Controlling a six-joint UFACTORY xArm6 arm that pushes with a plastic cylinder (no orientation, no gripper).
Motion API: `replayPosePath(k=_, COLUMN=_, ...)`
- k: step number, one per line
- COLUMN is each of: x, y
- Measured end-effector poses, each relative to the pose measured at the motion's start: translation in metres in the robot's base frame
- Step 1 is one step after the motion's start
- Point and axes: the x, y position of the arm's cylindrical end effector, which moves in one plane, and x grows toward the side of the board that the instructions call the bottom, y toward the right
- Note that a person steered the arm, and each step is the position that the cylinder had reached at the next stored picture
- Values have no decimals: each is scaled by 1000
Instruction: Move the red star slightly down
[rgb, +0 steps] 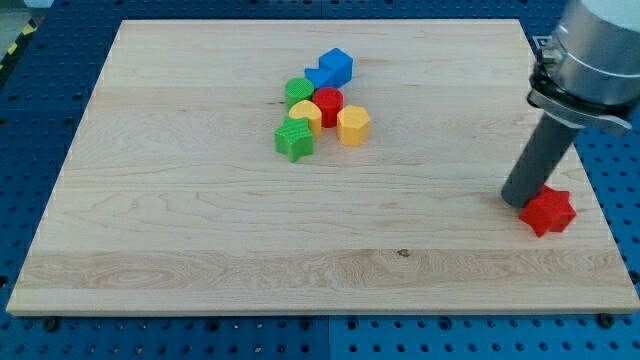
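Note:
The red star (548, 211) lies on the wooden board (200, 220) near the view's right edge, toward the bottom. My tip (519, 200) stands just left of and slightly above the star, touching or almost touching its upper-left side. The dark rod rises from there to the grey arm body at the view's top right.
A cluster of blocks sits at the view's upper middle: a blue cube (336, 66), another blue block (319, 80), a green cylinder-like block (298, 92), a red cylinder-like block (328, 105), a yellow block (306, 116), a yellow hexagon (353, 126) and a green star (294, 139).

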Motion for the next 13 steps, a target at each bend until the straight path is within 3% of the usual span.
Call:
replayPosePath(k=3, x=16, y=9)
replayPosePath(k=5, x=-20, y=-6)
replayPosePath(k=6, x=-20, y=27)
replayPosePath(k=9, x=-18, y=36)
replayPosePath(k=13, x=29, y=47)
